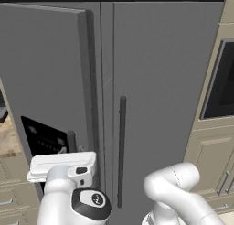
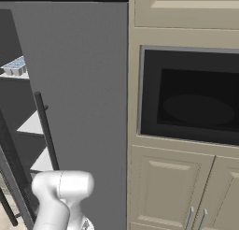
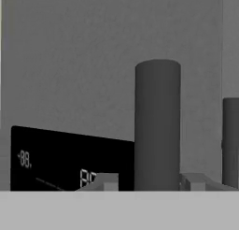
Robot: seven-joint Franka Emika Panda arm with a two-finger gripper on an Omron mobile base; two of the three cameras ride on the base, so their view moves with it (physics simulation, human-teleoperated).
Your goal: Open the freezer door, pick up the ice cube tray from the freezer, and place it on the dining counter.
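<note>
Fingertips [image 3: 154,182] straddle the freezer door's handle [image 3: 158,126], jaws loose around it, not clamped; door [image 1: 45,73] only ajar, so it may swing shut if let go, tray [image 2: 14,67] still on upper shelf edge.

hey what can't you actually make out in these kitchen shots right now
- Ice cube tray: right base view, partly hidden behind the closed right-hand door.
- Freezer door handle: left base view, mostly hidden behind the gripper.
- Dispenser panel: hand view, its lower digits partly hidden by the gripper.
</note>
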